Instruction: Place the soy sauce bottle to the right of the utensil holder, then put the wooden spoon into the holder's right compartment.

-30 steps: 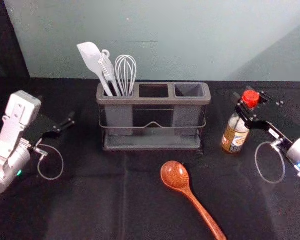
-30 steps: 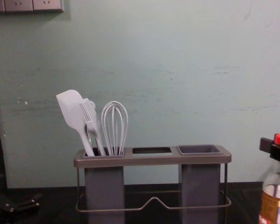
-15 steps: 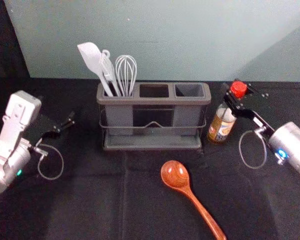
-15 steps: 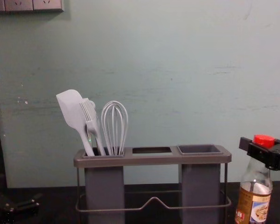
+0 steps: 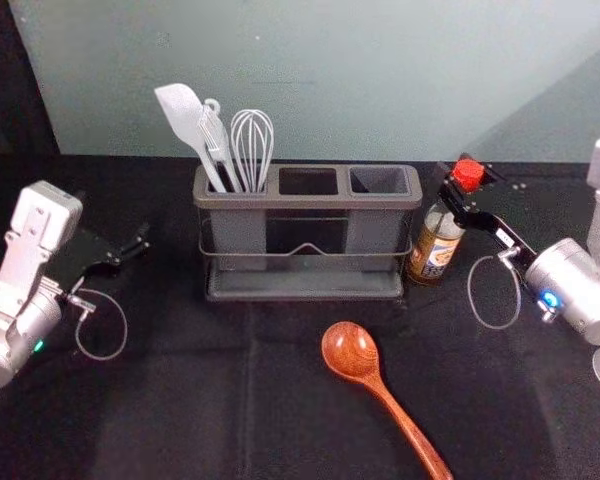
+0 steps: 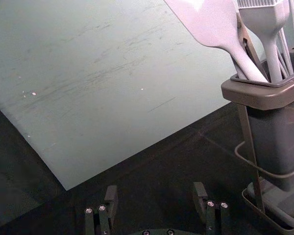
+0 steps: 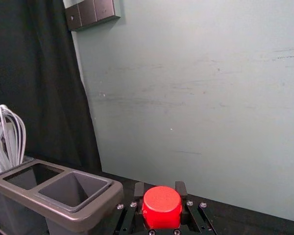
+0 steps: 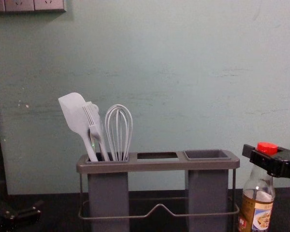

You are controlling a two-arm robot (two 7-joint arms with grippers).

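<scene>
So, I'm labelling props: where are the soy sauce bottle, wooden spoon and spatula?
Soy sauce bottle [image 5: 435,252]: head view, its label.
Wooden spoon [image 5: 350,350]: head view, its bowl.
Spatula [image 8: 75,114]: chest view, its blade.

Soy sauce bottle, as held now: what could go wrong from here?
The right gripper holds the soy sauce bottle high up, just below its red cap, so it might tip if let go before its base sits flat.

The bottle is close beside the right end of the utensil holder; drifting further left could knock it.

The wooden spoon lies loose in front, and a low arm sweep might shift it.
</scene>
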